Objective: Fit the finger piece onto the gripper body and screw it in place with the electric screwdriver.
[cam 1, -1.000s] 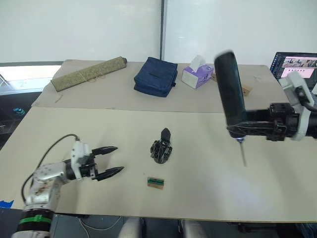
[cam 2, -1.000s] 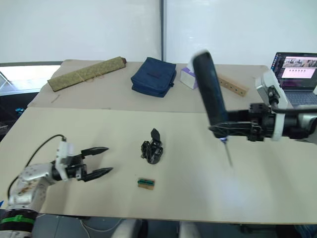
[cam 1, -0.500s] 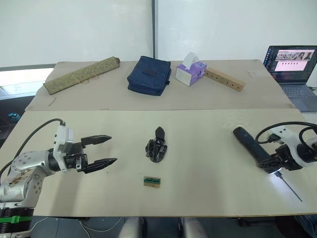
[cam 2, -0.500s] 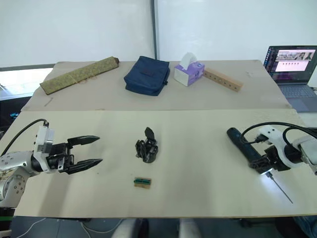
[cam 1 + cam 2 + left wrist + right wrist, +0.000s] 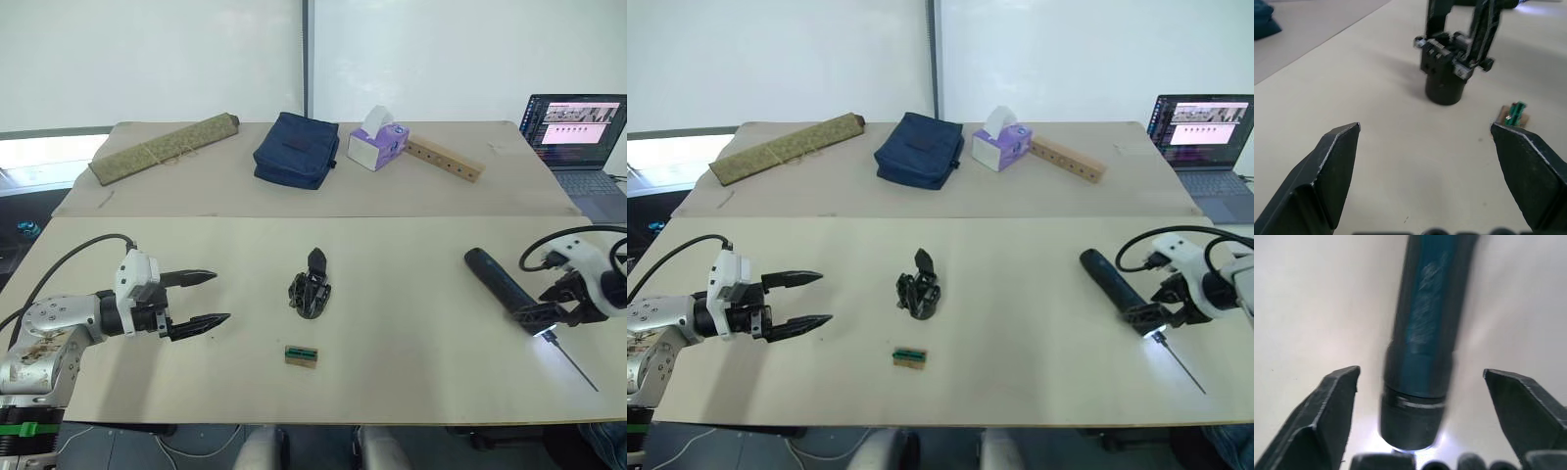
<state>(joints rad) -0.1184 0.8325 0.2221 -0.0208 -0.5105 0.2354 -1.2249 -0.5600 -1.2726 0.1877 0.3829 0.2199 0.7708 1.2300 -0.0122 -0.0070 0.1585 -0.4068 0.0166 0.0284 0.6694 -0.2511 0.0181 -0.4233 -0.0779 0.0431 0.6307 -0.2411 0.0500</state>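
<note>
Black electric screwdriver [image 5: 502, 286]: flat on table [image 5: 392, 294], right of frame, light lit at tip, between wide-spread fingers of right gripper [image 5: 549, 315], just set down. Gripper body [image 5: 313, 290] with finger piece [image 5: 315, 262] upright: centre. Left gripper [image 5: 201, 301]: lower left, fingers spread wide, empty.

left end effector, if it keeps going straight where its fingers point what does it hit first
Probably the gripper body: it stands ahead of the open left end effector, roughly midway between the fingers, with bare table between. Depth is unclear.

laptop screen [image 5: 574, 121]: some writing, too small to read
tissue box [image 5: 377, 146]: no readable print
other things: no text or numbers readable
</note>
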